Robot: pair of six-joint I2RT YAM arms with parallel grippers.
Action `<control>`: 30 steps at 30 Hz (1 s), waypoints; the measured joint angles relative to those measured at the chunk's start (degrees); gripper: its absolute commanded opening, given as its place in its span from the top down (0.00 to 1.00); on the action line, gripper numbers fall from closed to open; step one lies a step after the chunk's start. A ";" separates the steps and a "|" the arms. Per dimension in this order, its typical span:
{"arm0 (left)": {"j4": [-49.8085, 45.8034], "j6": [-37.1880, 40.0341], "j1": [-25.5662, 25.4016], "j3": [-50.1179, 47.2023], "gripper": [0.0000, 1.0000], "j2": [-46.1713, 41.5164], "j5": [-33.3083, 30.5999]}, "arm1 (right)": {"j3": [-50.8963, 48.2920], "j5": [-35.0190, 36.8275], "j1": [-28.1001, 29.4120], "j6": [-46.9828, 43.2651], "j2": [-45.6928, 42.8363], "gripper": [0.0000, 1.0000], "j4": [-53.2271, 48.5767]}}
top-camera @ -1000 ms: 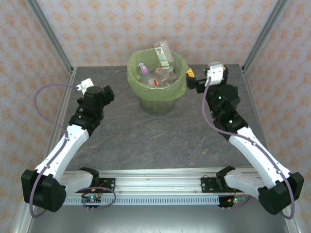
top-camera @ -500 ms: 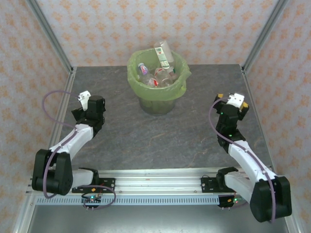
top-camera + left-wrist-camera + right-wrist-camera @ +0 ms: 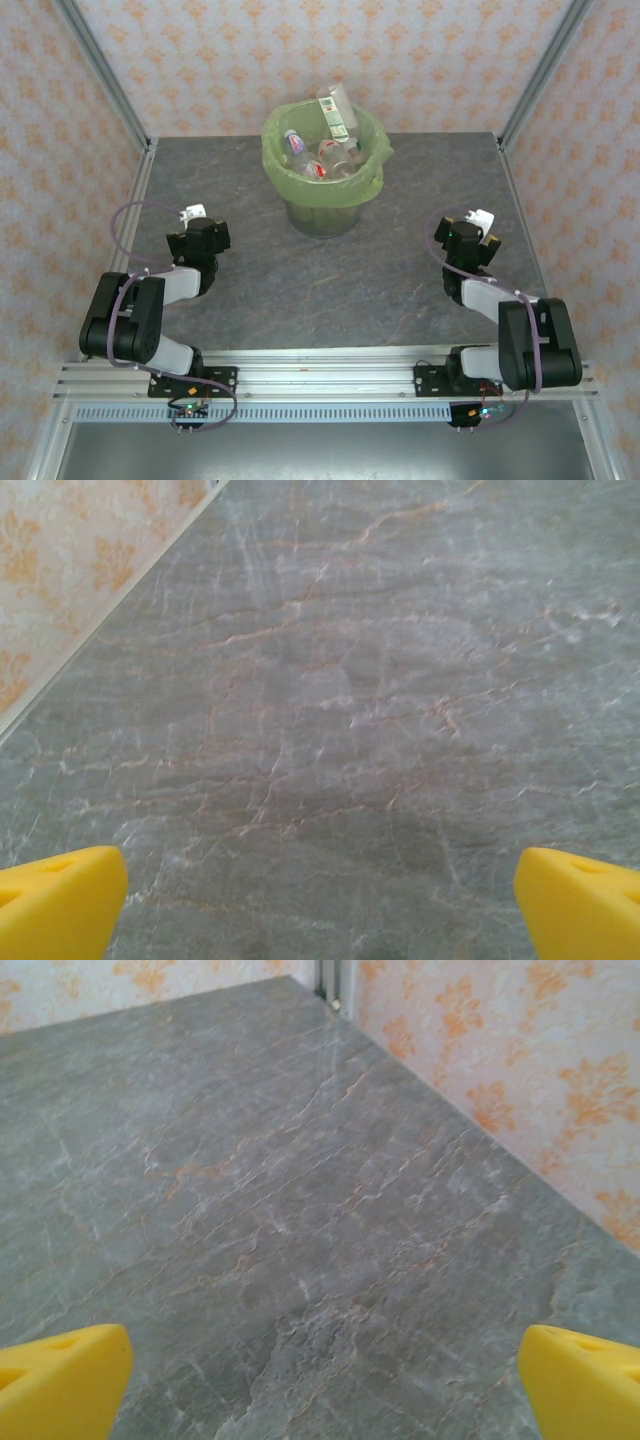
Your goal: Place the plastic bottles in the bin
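Note:
The bin [image 3: 368, 178], a grey bucket with a light-green bag, stands at the back middle of the table. Several plastic bottles [image 3: 322, 160] lie inside it, and one labelled bottle [image 3: 336, 112] sticks up above the rim. My left gripper [image 3: 205, 238] is folded back at the left, well away from the bin. On the right, my right gripper [image 3: 468, 238] is folded back the same way. In each wrist view the yellow fingertips [image 3: 60, 900] [image 3: 62, 1375] stand wide apart over bare table, so both grippers [image 3: 320, 905] [image 3: 322, 1380] are open and hold nothing.
The grey marbled table [image 3: 300, 290] is fenced by metal posts and patterned walls [image 3: 60, 150] on the left, back and right. A wall edge [image 3: 100, 610] runs close to the left gripper, and a corner post [image 3: 335, 980] stands ahead of the right one.
Both arms have pulled back from beside the bin and folded down toward their bases. Both grippers stayed open and the bin and its bottles did not move.

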 measured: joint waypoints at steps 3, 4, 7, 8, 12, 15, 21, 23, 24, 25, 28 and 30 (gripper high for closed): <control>2.73 0.37 -0.28 -0.02 0.00 -0.02 0.35 | 0.28 -1.68 -0.04 -0.55 2.12 0.01 1.77; 3.82 0.52 -0.37 -0.17 0.00 -0.02 0.50 | 0.55 -2.47 -0.15 -0.59 2.82 0.01 2.25; 9.40 1.16 -0.59 -2.32 0.00 0.74 0.63 | 0.59 -4.44 -0.33 -0.61 4.83 0.01 5.92; 9.38 1.29 -0.68 -2.58 0.00 0.96 0.66 | 0.48 -4.85 -0.33 -0.61 5.42 0.01 7.19; 10.91 1.60 -1.16 -3.02 0.00 1.60 0.63 | -1.70 -7.80 -0.37 -1.27 8.20 0.01 14.01; 11.17 1.60 -1.16 -3.02 0.00 1.60 0.61 | -3.15 -9.31 -0.37 -1.90 10.78 0.01 17.99; 11.61 1.57 -1.16 -3.02 0.00 1.60 0.61 | -0.50 -10.01 -0.42 -1.95 12.33 0.01 16.09; 11.63 1.60 -1.16 -3.02 0.00 1.60 0.61 | -0.17 -10.19 -0.42 -2.05 12.33 0.01 16.06; 11.72 1.60 -1.16 -3.02 0.00 1.60 0.61 | -0.13 -10.21 -0.42 -2.05 12.33 0.01 16.06; 11.74 1.60 -1.16 -3.02 0.00 1.60 0.61 | -0.11 -10.29 -0.42 -2.05 12.33 0.01 16.04; 11.78 1.60 -1.16 -3.02 0.00 1.60 0.61 | -0.09 -10.36 -0.42 -2.05 12.33 0.01 16.04; 11.78 1.60 -1.16 -3.02 0.00 1.60 0.61 | -0.09 -10.36 -0.42 -2.05 12.33 0.01 16.04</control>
